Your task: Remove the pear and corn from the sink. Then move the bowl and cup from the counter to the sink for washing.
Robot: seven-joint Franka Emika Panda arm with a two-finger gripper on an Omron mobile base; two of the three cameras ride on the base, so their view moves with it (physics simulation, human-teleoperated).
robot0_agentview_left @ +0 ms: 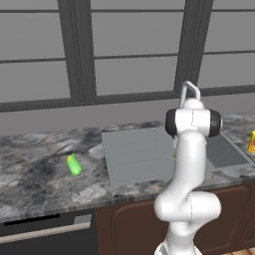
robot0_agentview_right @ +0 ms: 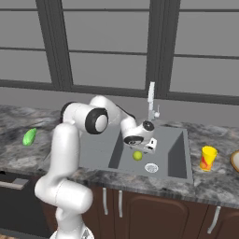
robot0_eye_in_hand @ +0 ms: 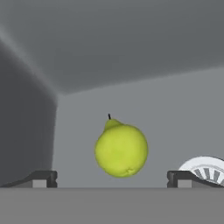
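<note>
The yellow-green pear [robot0_eye_in_hand: 121,148] lies on the floor of the grey sink [robot0_agentview_right: 175,149], close to the round drain [robot0_agentview_right: 151,167]. My gripper [robot0_agentview_right: 147,149] hangs inside the basin just above the pear [robot0_agentview_right: 137,156], open, with the fruit centred between its fingertips [robot0_eye_in_hand: 43,178] and nothing held. On the counter well to the left of the sink [robot0_agentview_left: 134,154] rests the bright green corn [robot0_agentview_left: 73,164], also seen from the other side as corn [robot0_agentview_right: 29,137]. The yellow cup [robot0_agentview_right: 208,158] stands on the counter right of the basin. The tan bowl [robot0_agentview_right: 235,161] peeks in at the right edge.
A chrome faucet [robot0_agentview_right: 151,100] rises behind the basin, close to my forearm. The basin walls enclose the hand on the left and far sides. The drain [robot0_eye_in_hand: 205,168] sits right of the pear. Windows run behind the marbled counter [robot0_agentview_left: 40,179].
</note>
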